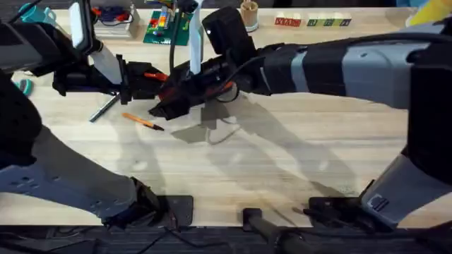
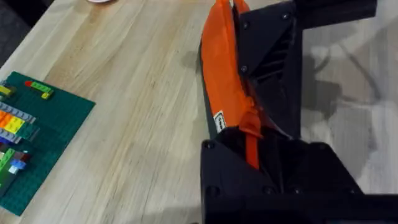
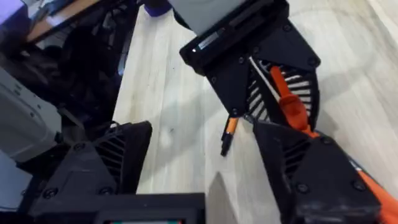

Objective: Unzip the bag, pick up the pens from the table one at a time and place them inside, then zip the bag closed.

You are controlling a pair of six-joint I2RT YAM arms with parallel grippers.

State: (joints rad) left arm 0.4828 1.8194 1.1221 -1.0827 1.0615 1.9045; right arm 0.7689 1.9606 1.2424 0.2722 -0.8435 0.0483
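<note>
The orange bag (image 1: 224, 87) lies at the table's (image 1: 282, 162) back middle, stretched between both grippers and largely hidden by them. My left gripper (image 1: 143, 76) is shut on an orange tab at the bag's left end (image 2: 250, 134), which the right wrist view also shows (image 3: 287, 102). My right gripper (image 3: 202, 130) stands open over the bag, one finger (image 3: 311, 174) resting along the orange fabric (image 3: 380, 190). The orange pen (image 1: 142, 121) lies on the wood just in front, also seen as the orange pen (image 3: 229, 134). To its left lies the grey pen (image 1: 104, 109).
A green brick baseplate (image 1: 166, 27) with coloured bricks sits at the back, also seen as the baseplate (image 2: 37, 143). Teal scissors (image 1: 25, 86) lie at the left edge. A wooden cup (image 1: 248, 14) and letter blocks (image 1: 311, 22) line the back right.
</note>
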